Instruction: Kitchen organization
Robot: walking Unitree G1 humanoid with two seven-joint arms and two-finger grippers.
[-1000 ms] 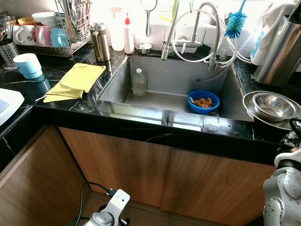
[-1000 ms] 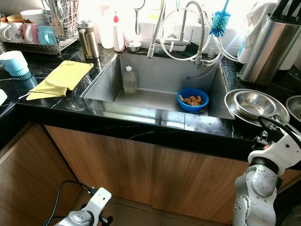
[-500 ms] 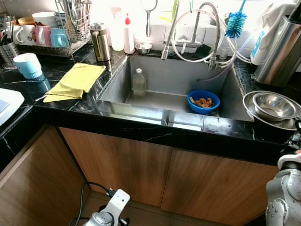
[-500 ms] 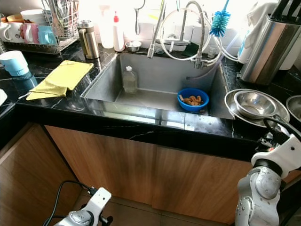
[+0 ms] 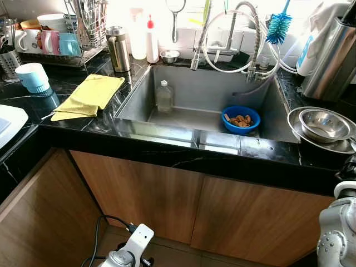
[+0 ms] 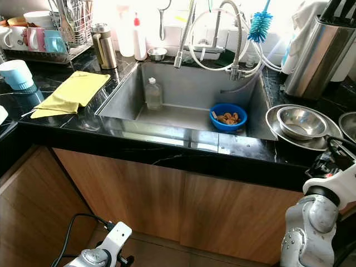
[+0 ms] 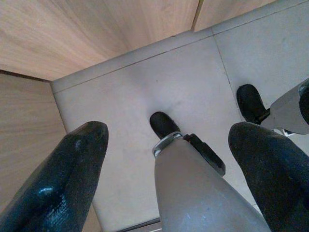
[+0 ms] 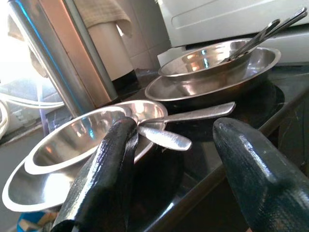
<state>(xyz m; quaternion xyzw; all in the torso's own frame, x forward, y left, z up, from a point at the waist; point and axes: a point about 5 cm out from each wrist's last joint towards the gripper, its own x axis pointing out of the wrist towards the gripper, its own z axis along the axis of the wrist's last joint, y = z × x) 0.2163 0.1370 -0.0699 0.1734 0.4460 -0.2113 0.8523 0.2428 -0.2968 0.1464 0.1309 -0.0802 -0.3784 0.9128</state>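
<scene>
The right end effector [image 8: 169, 159], fingers spread and empty, is held at the tabletop [image 5: 167, 142] edge near the stacked steel bowls [image 5: 325, 125] at 3 o'clock of the sink [image 5: 206, 105]. An approach seems under way; next, a bowl rim must be straddled. The left end effector [image 7: 169, 169], also spread, hangs idle.

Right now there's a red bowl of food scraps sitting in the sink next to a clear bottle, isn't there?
Not quite: the bowl is blue, not red. The left eye view shows it on the floor of the sink, holding brownish scraps, with the clear bottle standing apart from it toward the other side.
</scene>
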